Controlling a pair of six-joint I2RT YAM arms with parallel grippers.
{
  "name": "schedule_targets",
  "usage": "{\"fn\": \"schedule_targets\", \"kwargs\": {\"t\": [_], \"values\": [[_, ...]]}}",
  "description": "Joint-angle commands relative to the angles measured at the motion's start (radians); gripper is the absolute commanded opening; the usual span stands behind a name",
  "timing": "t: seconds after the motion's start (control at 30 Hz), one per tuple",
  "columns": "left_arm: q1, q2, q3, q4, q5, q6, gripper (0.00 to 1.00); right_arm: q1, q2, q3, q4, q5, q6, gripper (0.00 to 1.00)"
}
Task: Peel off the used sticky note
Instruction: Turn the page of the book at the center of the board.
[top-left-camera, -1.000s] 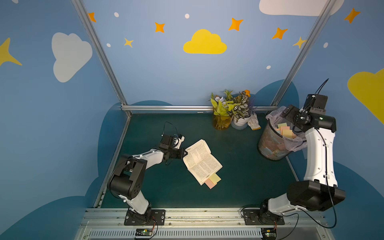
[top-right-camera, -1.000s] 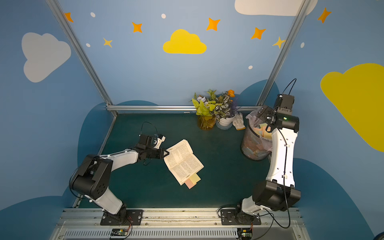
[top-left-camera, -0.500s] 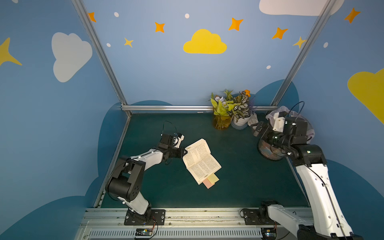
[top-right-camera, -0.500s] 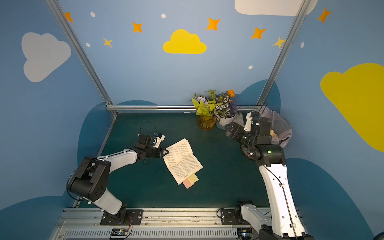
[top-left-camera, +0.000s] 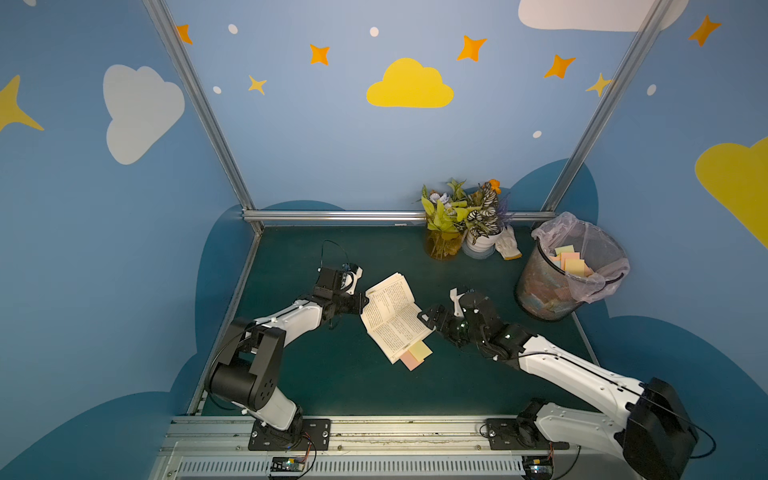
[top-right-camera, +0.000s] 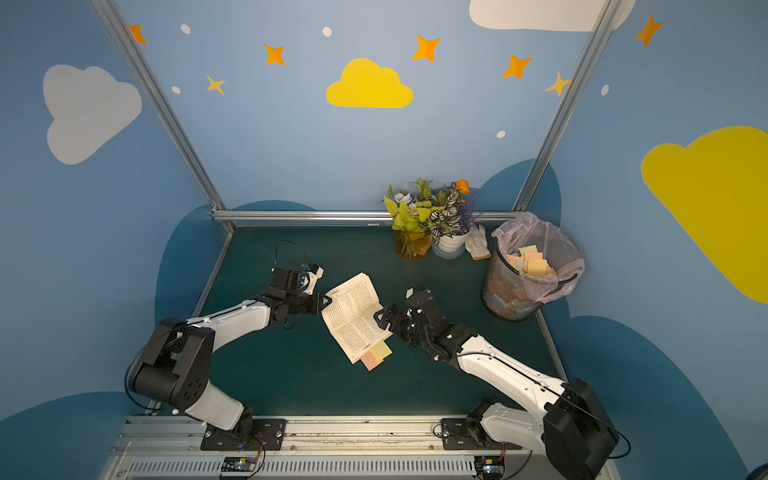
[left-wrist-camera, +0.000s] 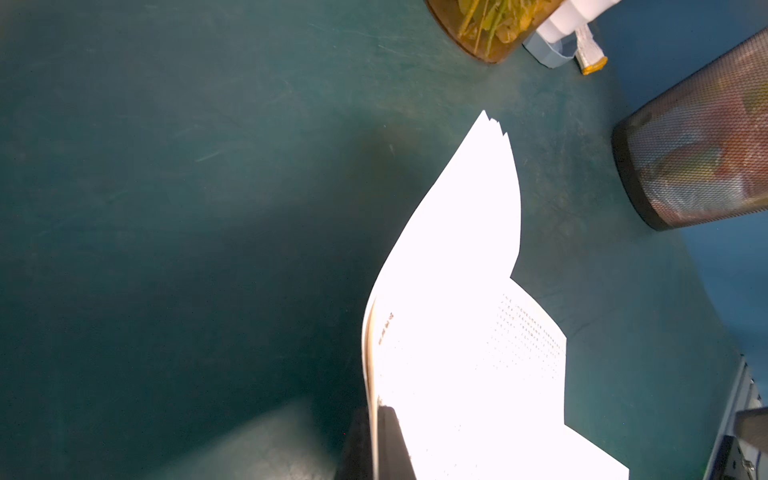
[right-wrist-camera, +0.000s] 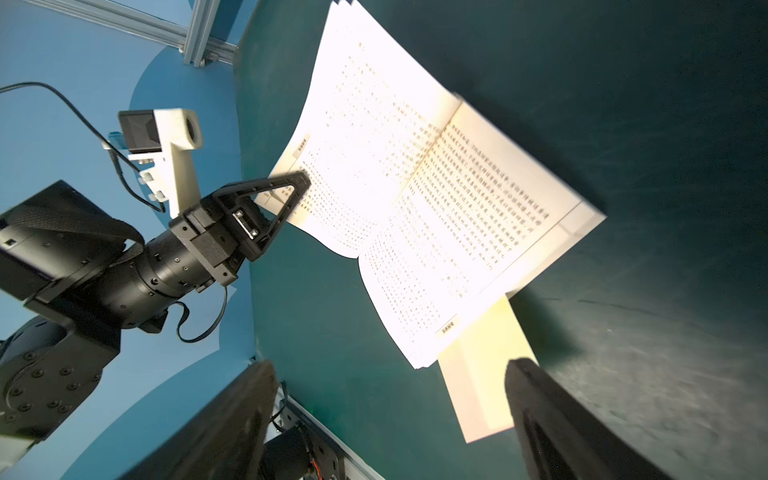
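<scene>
An open book (top-left-camera: 390, 316) (top-right-camera: 353, 320) lies on the green mat. A yellow sticky note (top-left-camera: 420, 351) (top-right-camera: 379, 350) over a pink one pokes out from under its near corner. My left gripper (top-left-camera: 363, 301) (top-right-camera: 326, 301) is shut on the book's left page edge; in the left wrist view the gripper (left-wrist-camera: 376, 436) pinches the thin stack of pages (left-wrist-camera: 457, 332). My right gripper (top-left-camera: 430, 318) (top-right-camera: 384, 316) hovers open at the book's right edge. In the right wrist view that gripper (right-wrist-camera: 392, 365) is empty, one finger (right-wrist-camera: 536, 399) overlapping the sticky note (right-wrist-camera: 486, 365).
A mesh wastebasket (top-left-camera: 552, 291) lined with a plastic bag holds discarded notes at the back right. Potted plants (top-left-camera: 461, 220) and a white glove (top-left-camera: 509, 245) stand by the back rail. Blue walls close in on both sides.
My right arm swung from over the wastebasket down to the book's right edge, jaws still open. The left gripper kept its hold on the book.
</scene>
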Motion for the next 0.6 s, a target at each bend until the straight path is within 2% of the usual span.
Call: {"fn": "schedule_targets", "kwargs": {"t": [0.0, 0.2, 0.57], "values": [[0.012, -0.02, -0.01, -0.007, -0.022, 0.0, 0.03, 0.04, 0.077, 0.001, 0.18, 0.04, 0.118, 0.9], [0.013, -0.018, -0.012, -0.005, -0.017, 0.002, 0.03, 0.043, 0.201, -0.021, 0.302, 0.0, 0.179, 0.9], [0.015, -0.011, -0.015, 0.0, -0.015, 0.005, 0.03, 0.06, 0.278, -0.058, 0.331, -0.021, 0.227, 0.91]]}}
